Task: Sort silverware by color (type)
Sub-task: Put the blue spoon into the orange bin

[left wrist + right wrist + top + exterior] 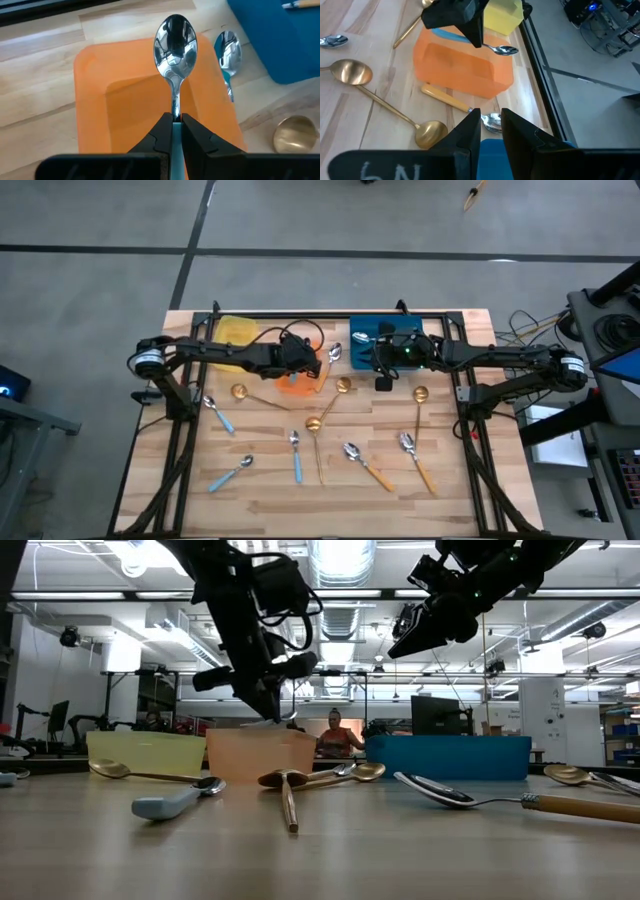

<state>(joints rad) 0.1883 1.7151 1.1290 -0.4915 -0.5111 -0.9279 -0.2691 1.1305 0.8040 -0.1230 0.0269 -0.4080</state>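
Note:
My left gripper [303, 363] hangs over the orange bin [297, 385], shut on a spoon [175, 45] that has a silver bowl and a light-blue handle. My right gripper [383, 380] hovers at the blue bin's [385, 335] near left corner. Its fingers stand a little apart with nothing between them, and the blue seen in the gap looks like the bin. An orange-handled spoon [445, 97] lies flat on the table between the orange and blue bins. More blue-handled [296, 455], orange-handled [368, 465] and gold [316, 445] spoons lie flat on the near half. My left gripper pinches the spoon between its two fingers at the front end of the light-blue handle, just behind the neck [175, 112]. The fingers slant downward and lie across the spoon. The bowl [505, 49] sticks out past the fingertips, lifted clear above the orange bin.
A yellow bin [235, 335] stands left of the orange one at the far edge. An orange-handled utensil [295, 4] shows inside the blue bin. Black frame rails [185, 430] run along both table sides. Bare wood [260, 510] lies along the near edge.

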